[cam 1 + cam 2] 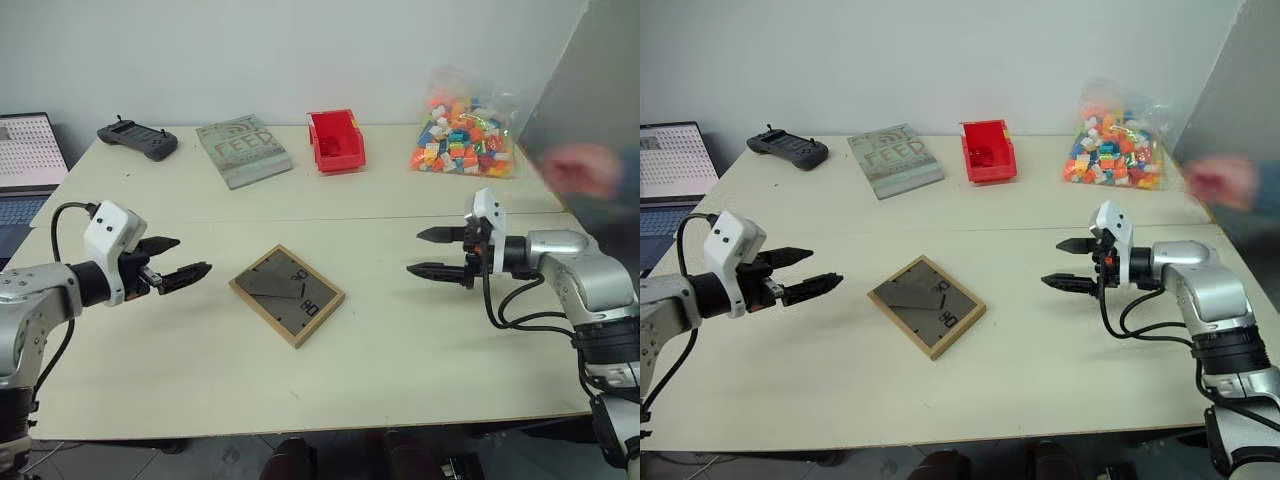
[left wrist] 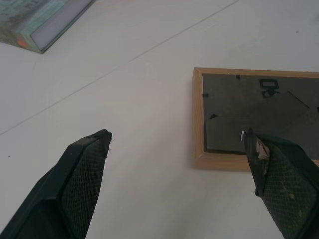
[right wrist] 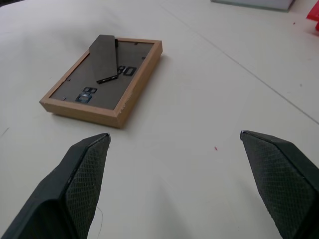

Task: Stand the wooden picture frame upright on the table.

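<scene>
From the head camera, the picture frame (image 1: 287, 295) lay flat, back up, on the table (image 1: 400, 350) between the left hand (image 1: 178, 258) and right hand (image 1: 427, 252), both spread, empty. Each wrist camera showed the frame beyond parted fingers (image 3: 84, 174).

left gripper (image 1: 187, 256): fingers spread, pointing inward | right gripper (image 1: 427, 252): fingers spread, pointing inward

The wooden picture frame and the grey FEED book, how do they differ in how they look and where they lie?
The wooden picture frame has a light-wood border around a dark grey back with a stand; the FEED book is plain grey with lettering. The frame lies between the open left gripper and right gripper; the book sits far back. Both lie flat on the table.
</scene>
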